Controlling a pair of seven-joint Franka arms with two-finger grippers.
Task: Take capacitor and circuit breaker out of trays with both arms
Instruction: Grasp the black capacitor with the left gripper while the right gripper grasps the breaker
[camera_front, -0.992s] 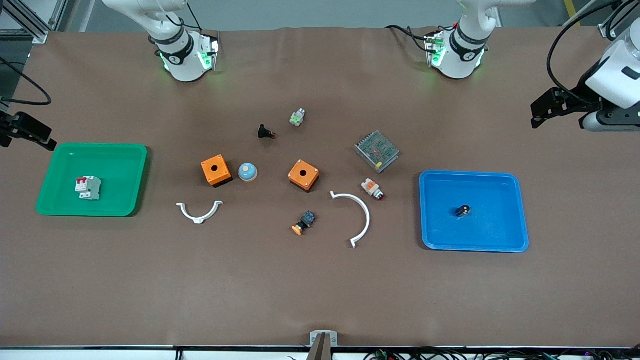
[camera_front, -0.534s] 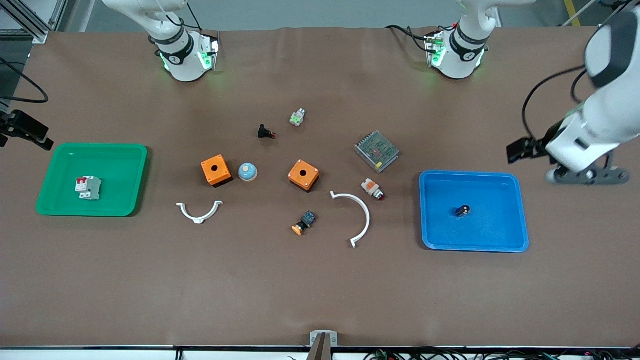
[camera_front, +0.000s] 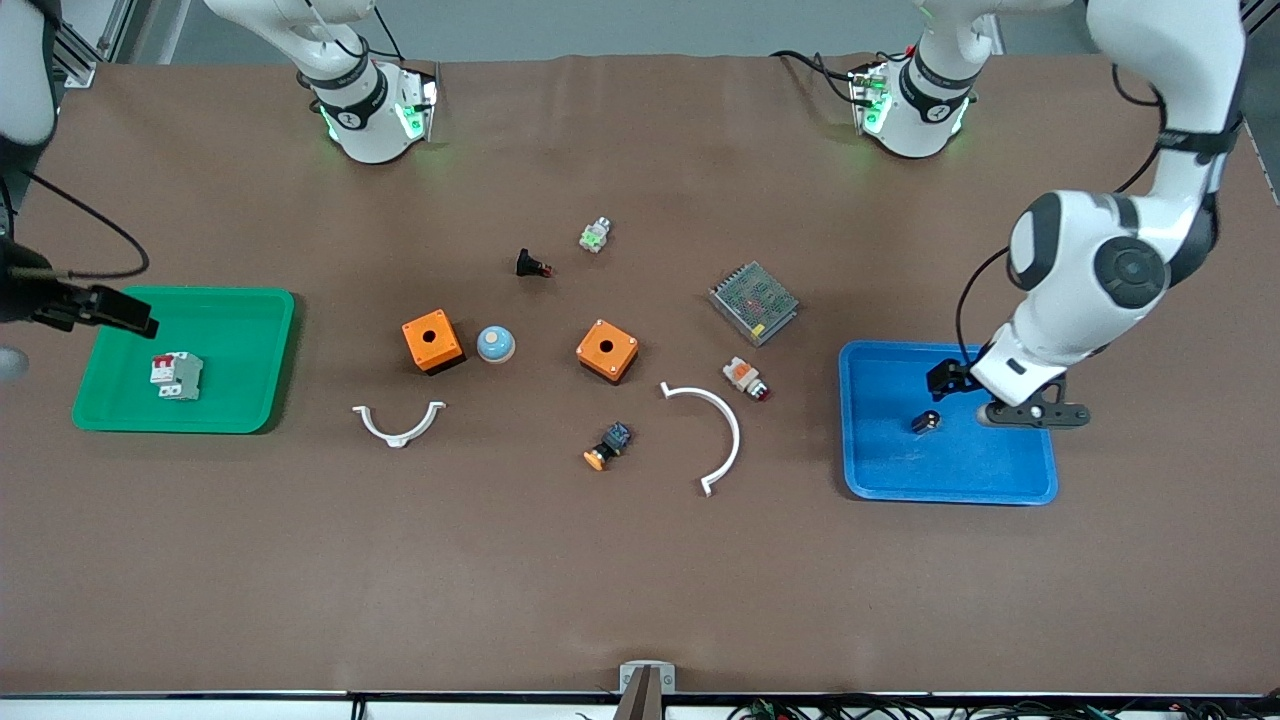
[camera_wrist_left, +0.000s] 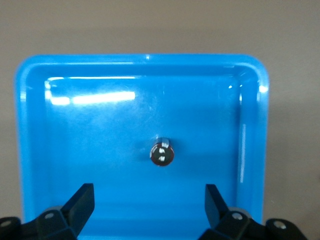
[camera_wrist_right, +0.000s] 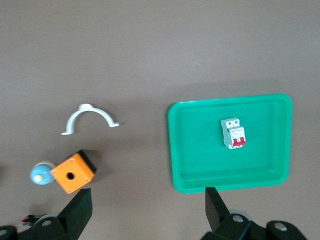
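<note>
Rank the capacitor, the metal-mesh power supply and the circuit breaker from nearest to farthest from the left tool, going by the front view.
The left tool hangs open over the blue tray.
1. Capacitor: in the blue tray, right under the tool.
2. Power supply: on the table, toward the middle.
3. Circuit breaker: in the green tray at the right arm's end.

Robotics lab — two bench-mounted arms (camera_front: 1100, 270); scattered electrical parts (camera_front: 754, 302)

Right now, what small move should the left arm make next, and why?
Probably lower the left hand straight down over the capacitor. The capacitor lies loose in the blue tray, the open fingers stand to either side of it in the left wrist view, and nothing is gripped yet.
</note>
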